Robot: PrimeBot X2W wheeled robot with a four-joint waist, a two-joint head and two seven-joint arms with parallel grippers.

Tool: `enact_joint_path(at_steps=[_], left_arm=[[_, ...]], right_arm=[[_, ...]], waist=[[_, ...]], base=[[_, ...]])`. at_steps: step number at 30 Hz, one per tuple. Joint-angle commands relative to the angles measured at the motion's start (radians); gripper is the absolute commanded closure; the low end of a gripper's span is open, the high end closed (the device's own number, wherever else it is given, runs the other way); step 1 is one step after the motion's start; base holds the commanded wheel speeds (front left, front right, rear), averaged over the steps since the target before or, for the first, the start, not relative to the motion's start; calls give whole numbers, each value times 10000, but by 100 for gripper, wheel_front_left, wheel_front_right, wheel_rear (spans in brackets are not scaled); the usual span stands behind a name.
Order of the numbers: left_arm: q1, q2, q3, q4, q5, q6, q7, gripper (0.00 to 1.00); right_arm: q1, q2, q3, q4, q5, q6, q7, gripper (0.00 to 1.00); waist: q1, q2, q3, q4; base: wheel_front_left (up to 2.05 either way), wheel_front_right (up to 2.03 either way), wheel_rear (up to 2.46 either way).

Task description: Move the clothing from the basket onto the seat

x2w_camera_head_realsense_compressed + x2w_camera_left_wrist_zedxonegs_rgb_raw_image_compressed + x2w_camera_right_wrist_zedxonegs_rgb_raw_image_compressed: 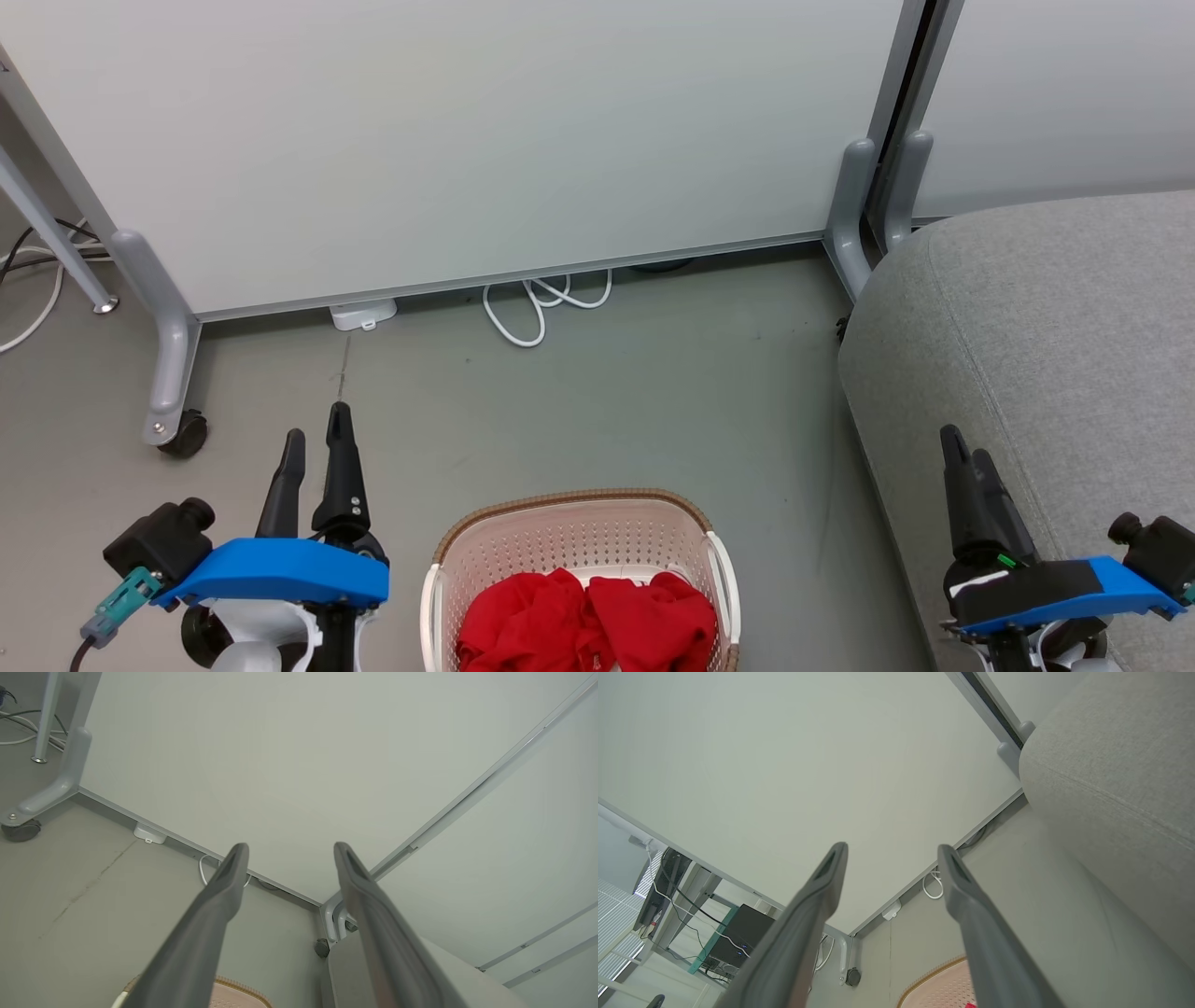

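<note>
Head view: The basket (579,537) is found on the floor (653,420) at the bottom centre. The clothing (653,618) is lying inside it as two red heaps side by side, touching. The seat (1046,327) is located to the right of the basket, apart from it, and no garment is seen on it. The left gripper (317,425) is held left of the basket, fingers parted, nothing between them. The right gripper (966,446) is seen against the seat's near edge. Its fingers overlap from this angle, so the gap is not readable here. A pale partition panel (467,140) on castors is noted behind, with a white cable (541,313) looped under it.

Left wrist view: The left gripper (289,847) is confirmed spread wide and empty. The basket's brown rim (238,983) is visible at the bottom edge, and the seat's corner (472,980) at the lower right.

Right wrist view: The right gripper (892,848) is confirmed spread wide and empty. The seat (1111,765) is recorded on the right, and the basket (938,984) at the bottom edge with a sliver of red cloth.
</note>
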Motion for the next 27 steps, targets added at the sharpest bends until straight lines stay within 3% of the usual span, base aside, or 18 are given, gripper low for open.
enact_joint_path(at_steps=[1,27], left_arm=[[-268,81,-99,-90,473,45,-123,0],[-412,332,-1020,241,3638,398,-816,0]], right_arm=[[-145,-75,53,-101,-351,16,-116,0],[-160,-97,352,204,-3204,21,-807,0]], waist=[[0,-1,5,2],[0,-1,45,62]], base=[[0,0,0],[0,0,0]])
